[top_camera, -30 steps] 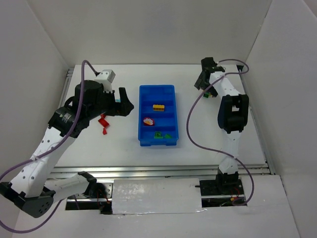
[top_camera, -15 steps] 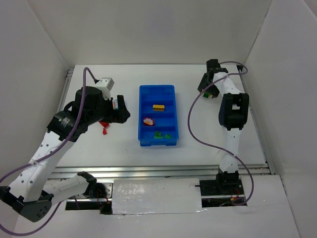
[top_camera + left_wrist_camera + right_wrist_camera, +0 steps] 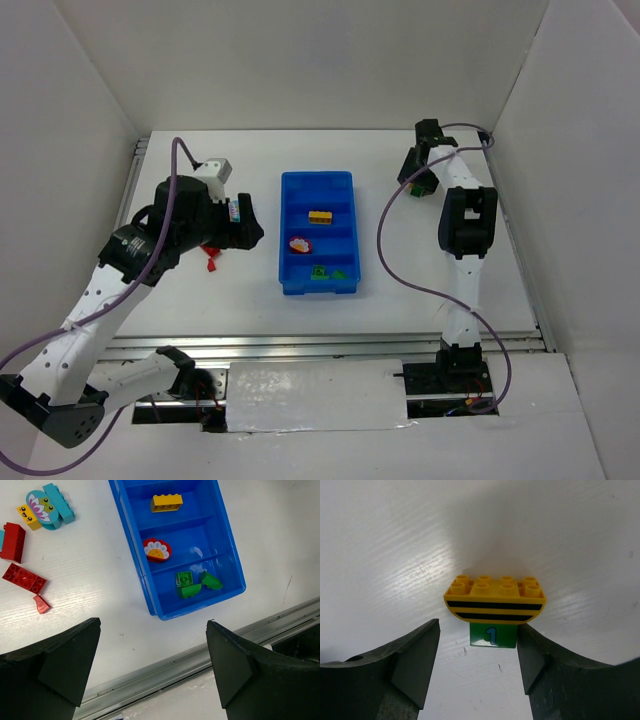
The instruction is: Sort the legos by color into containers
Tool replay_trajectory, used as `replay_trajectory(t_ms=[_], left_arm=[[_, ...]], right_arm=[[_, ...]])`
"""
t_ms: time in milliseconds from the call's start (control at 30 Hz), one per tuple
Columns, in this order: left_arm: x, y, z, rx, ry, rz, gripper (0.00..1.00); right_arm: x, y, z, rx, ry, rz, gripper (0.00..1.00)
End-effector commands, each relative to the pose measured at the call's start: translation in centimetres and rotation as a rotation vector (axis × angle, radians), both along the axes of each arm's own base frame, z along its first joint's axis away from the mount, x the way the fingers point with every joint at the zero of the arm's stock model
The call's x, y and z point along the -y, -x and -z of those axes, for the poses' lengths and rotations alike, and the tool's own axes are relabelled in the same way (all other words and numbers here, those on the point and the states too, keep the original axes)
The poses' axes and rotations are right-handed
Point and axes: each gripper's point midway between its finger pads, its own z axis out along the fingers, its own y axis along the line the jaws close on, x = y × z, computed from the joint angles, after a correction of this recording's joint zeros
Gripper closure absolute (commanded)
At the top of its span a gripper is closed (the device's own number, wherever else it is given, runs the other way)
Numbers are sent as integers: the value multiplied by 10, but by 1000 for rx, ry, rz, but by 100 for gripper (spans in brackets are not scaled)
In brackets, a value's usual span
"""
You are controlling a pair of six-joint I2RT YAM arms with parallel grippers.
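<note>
The blue tray [image 3: 316, 190] lies mid-table. Its containers hold a yellow brick [image 3: 167, 502], a red flower piece [image 3: 157, 550] and green bricks [image 3: 192, 584]; the far one shows nothing in it. Loose legos lie left of the tray [image 3: 131, 545]: a teal and yellow cluster [image 3: 44, 507] and red bricks [image 3: 24, 578]. My left gripper [image 3: 153, 625] hangs open above the table, empty. At the far right, my right gripper [image 3: 479, 630] straddles a green brick marked 1 [image 3: 492, 635] below a striped yellow brick [image 3: 494, 600]. Its right finger [image 3: 535, 655] touches the green brick; the left stands apart.
An aluminium rail [image 3: 320, 345] runs along the table's near edge. White enclosure walls stand on the left, right and back. The right arm's purple cable [image 3: 385, 250] loops over the table right of the tray.
The right gripper's jaws have narrowed around the green brick. The left arm came down slightly, then held still with its jaws wide.
</note>
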Motion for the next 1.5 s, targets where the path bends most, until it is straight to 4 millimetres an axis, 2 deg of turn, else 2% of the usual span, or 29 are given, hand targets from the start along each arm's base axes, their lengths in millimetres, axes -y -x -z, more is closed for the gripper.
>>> replay_trajectory(t_ms=[0,33,67,267,433,533,567,633,667,700,733,767,800,833,867,933,967,1000,1033,1067,1100,1133,1167,1233,1267,1300,1400,1433,1467], left_arm=[[-1,-2,-4,33,8,-3,0],[-1,-3,-4,31,10,-5,0],[-1,-3,-4,33,10,-6,0],[0,-5,-1,25,9,-8,0],[0,-5,7,16,6,-11,0],[2,-5,7,10,16,-9,0],[3,-6,5,11,24,-12,0],[3,-7,2,15,28,-17,0],[4,-9,-4,19,37,-24,0],[2,-12,-7,23,33,-44,1],[2,-15,-11,17,45,-64,1],[1,-20,-19,23,48,-83,0],[2,-22,-24,22,57,-94,1],[4,-25,-39,38,90,-108,1],[5,-30,-42,33,98,-118,0],[13,-34,-61,46,155,-114,1],[14,-36,-68,52,177,-119,0],[15,-37,-74,54,199,-124,1],[19,-37,-88,57,247,-123,1],[20,-42,-90,50,263,-137,0],[24,-42,-94,41,294,-130,1],[29,-43,-99,16,344,-117,0],[33,-43,-101,-7,380,-117,0],[45,-42,-96,-74,427,-58,0],[51,-40,-94,-104,446,-29,0],[56,-39,-87,-149,464,-12,1],[85,-30,-65,-295,539,139,1],[93,-20,-64,-338,575,210,2],[96,-17,-52,-384,586,221,2]], right_arm=[[6,-20,-10,59,22,-12,31],[6,-20,-7,54,24,-14,33],[6,-20,-7,51,25,-15,40],[8,-13,5,23,35,-19,52],[10,-9,9,9,44,-16,77],[5,-8,1,35,24,-33,92],[3,-9,-19,74,14,-42,100],[-3,-3,-28,108,-3,-60,100],[-10,-2,-61,175,-19,-76,100],[-15,6,-63,190,-28,-83,100],[-27,9,-76,219,-40,-105,100],[-36,19,-102,268,-66,-127,100],[-44,26,-115,288,-77,-140,100],[-58,37,-143,337,-96,-167,100],[-75,47,-151,346,-144,-214,100],[-111,80,-169,378,-187,-306,100],[-126,98,-160,358,-194,-354,100],[-140,111,-166,369,-196,-398,100],[-154,127,-187,416,-204,-455,100],[-184,149,-182,409,-216,-554,100],[-203,167,-191,426,-264,-639,100],[-227,194,-207,477,-309,-743,100],[-240,218,-234,545,-369,-816,100],[-258,244,-246,621,-425,-912,100],[-273,265,-253,644,-444,-968,100],[-272,274,-265,686,-434,-977,100],[-284,304,-270,682,-451,-1070,100],[-286,309,-269,686,-460,-1078,100],[-286,317,-275,709,-475,-1088,100]])
